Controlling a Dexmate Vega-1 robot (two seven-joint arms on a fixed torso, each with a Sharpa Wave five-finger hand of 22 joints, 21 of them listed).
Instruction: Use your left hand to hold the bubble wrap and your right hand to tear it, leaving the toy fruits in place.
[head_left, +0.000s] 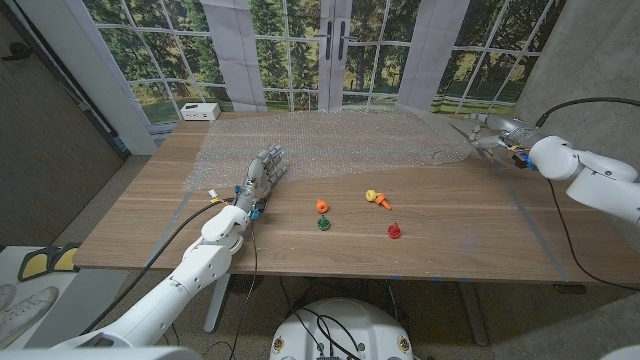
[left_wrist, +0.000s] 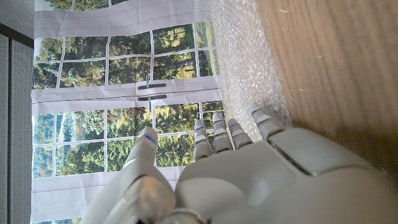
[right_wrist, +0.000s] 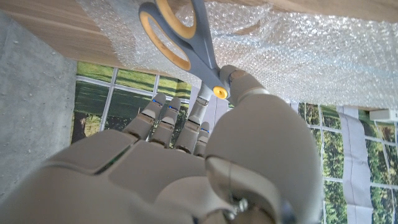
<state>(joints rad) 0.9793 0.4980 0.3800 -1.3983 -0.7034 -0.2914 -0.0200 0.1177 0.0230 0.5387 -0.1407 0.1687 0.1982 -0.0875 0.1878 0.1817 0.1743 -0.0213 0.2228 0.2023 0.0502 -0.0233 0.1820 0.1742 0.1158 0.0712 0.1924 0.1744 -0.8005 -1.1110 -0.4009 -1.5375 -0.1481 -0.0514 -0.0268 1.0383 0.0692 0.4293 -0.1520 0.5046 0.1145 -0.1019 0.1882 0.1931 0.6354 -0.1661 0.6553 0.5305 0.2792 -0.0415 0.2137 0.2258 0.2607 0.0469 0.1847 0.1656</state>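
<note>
- Bubble wrap (head_left: 340, 140) spread across far half of desk (head_left: 450, 250); toy fruits (head_left: 360, 212) nearer, clear of it.
- Left hand (head_left: 262, 175) fingers released, hovering over wrap edge: hold step.
- Right hand (head_left: 500, 132) grasping scissors (right_wrist: 186, 43) at wrap's corner; next: tear/cut w/o dragging the sheet over the fruits.

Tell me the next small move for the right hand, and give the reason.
Probably ease the right hand with the scissors onto the bubble wrap edge. The right wrist view shows the scissors in that hand beside the wrap, the blades hidden. The left hand already hovers over the sheet's near left edge, and the toy fruits lie apart from it.
</note>
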